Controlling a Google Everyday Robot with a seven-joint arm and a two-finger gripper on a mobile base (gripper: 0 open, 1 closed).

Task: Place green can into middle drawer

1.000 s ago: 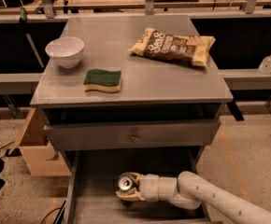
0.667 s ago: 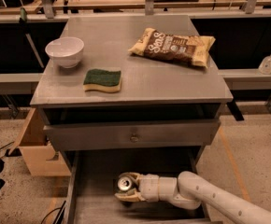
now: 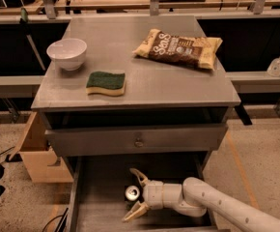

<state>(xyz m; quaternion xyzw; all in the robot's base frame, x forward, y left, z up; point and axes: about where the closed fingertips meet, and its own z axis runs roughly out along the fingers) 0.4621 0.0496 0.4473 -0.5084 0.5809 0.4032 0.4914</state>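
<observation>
The green can stands upright in the pulled-out middle drawer, its silver top showing; its label is in shadow. My gripper reaches in from the lower right at drawer level. It is open, with one finger behind the can and one in front of it, both spread away from its sides. The white arm runs off to the lower right corner.
Above the open drawer is a shut grey drawer front with a small round knob. On the cabinet top are a white bowl, a green-and-yellow sponge and a chip bag. A wooden box stands at the left.
The gripper's fingers have spread apart from the can. The can stays where it was in the drawer, and the arm has hardly moved.
</observation>
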